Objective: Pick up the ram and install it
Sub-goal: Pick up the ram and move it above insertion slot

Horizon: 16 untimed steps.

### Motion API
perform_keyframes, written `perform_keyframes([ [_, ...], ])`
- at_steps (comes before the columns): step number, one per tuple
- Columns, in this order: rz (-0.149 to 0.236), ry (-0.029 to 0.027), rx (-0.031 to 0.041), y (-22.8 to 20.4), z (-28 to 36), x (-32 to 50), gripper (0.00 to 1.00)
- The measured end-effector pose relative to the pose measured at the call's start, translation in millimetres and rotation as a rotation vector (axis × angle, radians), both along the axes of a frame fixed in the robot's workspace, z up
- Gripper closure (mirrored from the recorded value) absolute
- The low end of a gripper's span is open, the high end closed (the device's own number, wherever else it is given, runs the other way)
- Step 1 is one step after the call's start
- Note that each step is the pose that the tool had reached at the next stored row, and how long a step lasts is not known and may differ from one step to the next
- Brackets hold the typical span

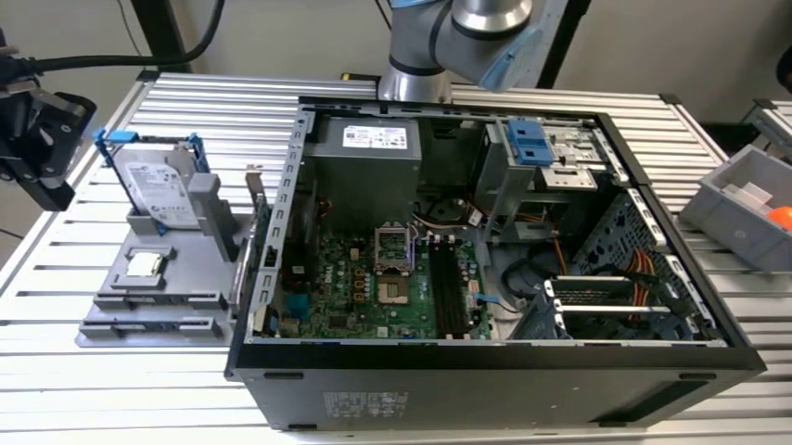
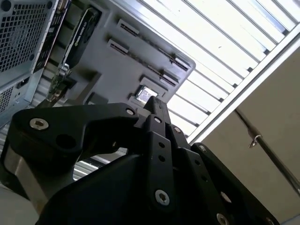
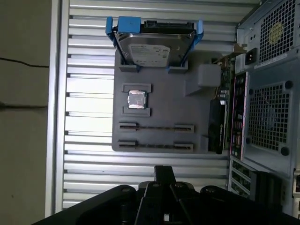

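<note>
Gripper (image 3: 164,172) sits at the exterior view's far left, off the outer side of the grey tray (image 3: 168,98). Its fingers are together with nothing between them.

On the tray:
- Hard drive (image 1: 167,185) stands upright in a blue caddy. It has a white label, print too small to read.
- Square silver chip (image 1: 145,264) sits in its pocket.
- Two long slot holders lie in front of the chip in the exterior view.
- Ram (image 3: 154,127) looks like the thin brownish strip seen edge-on in the holder nearer the chip, not touched by the gripper. A similar strip shows in the next holder.
- Graphics card (image 3: 216,122) stands on the tray edge just beside the case.

Open PC case (image 1: 495,389) has a sticker on its outer panel, unreadable. Inside it:
- Green motherboard (image 1: 359,287).
- Black memory slots (image 1: 452,287).
- Power supply (image 1: 365,153) with a white sticker, unreadable.

Grey bin (image 1: 730,209) is at the exterior view's right, with an orange item (image 1: 780,218) inside.
</note>
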<state>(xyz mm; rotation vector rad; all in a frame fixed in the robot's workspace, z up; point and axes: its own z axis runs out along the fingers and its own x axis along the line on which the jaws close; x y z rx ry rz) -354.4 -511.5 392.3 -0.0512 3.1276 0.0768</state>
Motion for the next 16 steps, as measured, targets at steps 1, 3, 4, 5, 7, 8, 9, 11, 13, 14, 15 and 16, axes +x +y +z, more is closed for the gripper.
perform_keyframes([
  [1,0.004,0.0003,-0.0001,0.1,0.1,0.0,1.0],
  [3,0.008,0.0001,-0.0001,0.0,0.0,0.0,1.0],
  [4,0.008,0.0002,-0.0001,0.0,0.1,-0.1,1.0],
  [5,0.008,0.0001,-0.0001,0.0,0.0,-0.1,1.0],
  [7,0.008,0.0002,-0.0001,0.1,0.1,-0.1,1.0],
  [8,0.009,0.0,0.0,0.0,0.0,-0.1,1.0],
  [9,0.011,0.0002,-0.0001,0.1,0.1,-0.2,1.0],
  [11,0.02,0.0001,-0.0004,0.0,0.0,-0.2,1.0],
  [13,0.035,0.0004,-0.0009,0.1,0.2,-0.3,1.0],
  [14,0.044,0.0001,-0.0009,0.0,0.1,-0.3,1.0],
  [15,0.052,0.0002,-0.001,0.1,0.1,-0.3,1.0],
  [16,0.062,0.0001,-0.0011,0.0,0.1,-0.2,1.0],
])
